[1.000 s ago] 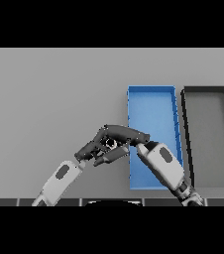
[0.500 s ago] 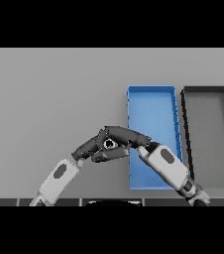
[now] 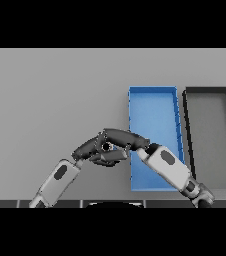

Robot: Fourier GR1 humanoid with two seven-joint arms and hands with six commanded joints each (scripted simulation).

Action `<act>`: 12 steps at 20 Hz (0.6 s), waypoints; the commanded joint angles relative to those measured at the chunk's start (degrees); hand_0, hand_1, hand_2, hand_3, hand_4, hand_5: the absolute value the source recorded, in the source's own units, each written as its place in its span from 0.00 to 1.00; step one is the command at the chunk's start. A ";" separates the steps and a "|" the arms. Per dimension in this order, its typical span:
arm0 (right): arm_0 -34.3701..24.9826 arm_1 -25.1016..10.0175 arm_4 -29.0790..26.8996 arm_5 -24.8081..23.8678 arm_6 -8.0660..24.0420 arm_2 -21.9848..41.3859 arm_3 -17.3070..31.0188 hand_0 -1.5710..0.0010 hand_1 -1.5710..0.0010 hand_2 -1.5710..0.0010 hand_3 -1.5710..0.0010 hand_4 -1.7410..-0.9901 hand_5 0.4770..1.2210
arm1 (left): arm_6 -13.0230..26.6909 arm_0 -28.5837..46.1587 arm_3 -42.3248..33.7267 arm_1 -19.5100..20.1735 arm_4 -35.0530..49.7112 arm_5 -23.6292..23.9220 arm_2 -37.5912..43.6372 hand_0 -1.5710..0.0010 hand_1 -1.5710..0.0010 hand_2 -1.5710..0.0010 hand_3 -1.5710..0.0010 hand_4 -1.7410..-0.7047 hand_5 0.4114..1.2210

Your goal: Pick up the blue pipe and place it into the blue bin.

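Head view shows both hands meeting just left of the blue bin point(image 3: 152, 102) — right hand point(image 3: 122, 140), left hand point(image 3: 90, 150); fingers overlap, so I cannot tell their grip, and only the pipe's round open end shows.

A grey table point(image 3: 50, 100) seen from above. Near its right side sit two long bins side by side — a blue bin point(image 3: 152, 95) and, further right, a dark grey bin point(image 3: 210, 95). Just left of the blue bin, the left hand point(image 3: 87, 149) and right hand point(image 3: 122, 140) meet, dark fingers overlapping — whether they hold anything cannot be told.
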 commanded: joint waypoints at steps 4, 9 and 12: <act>-0.89 -0.72 -1.46 -0.26 -0.34 -0.50 0.32 0.00 0.00 0.00 0.00 0.33 1.00 | 1.15 0.46 1.06 -0.78 1.06 -0.18 0.33 0.97 0.98 0.98 0.98 0.82 0.23; -1.31 -1.18 -5.95 -2.43 1.83 -1.18 -0.41 0.00 0.00 0.00 0.00 0.33 1.00 | 4.35 0.20 1.22 -1.04 1.67 0.10 0.91 0.99 0.99 0.99 0.99 0.81 0.18; -3.86 -2.61 -13.88 -4.43 5.79 -3.20 -2.31 0.00 0.00 0.00 0.00 0.21 1.00 | 5.40 0.36 1.03 -1.34 1.92 0.07 0.80 1.00 1.00 1.00 1.00 0.80 0.15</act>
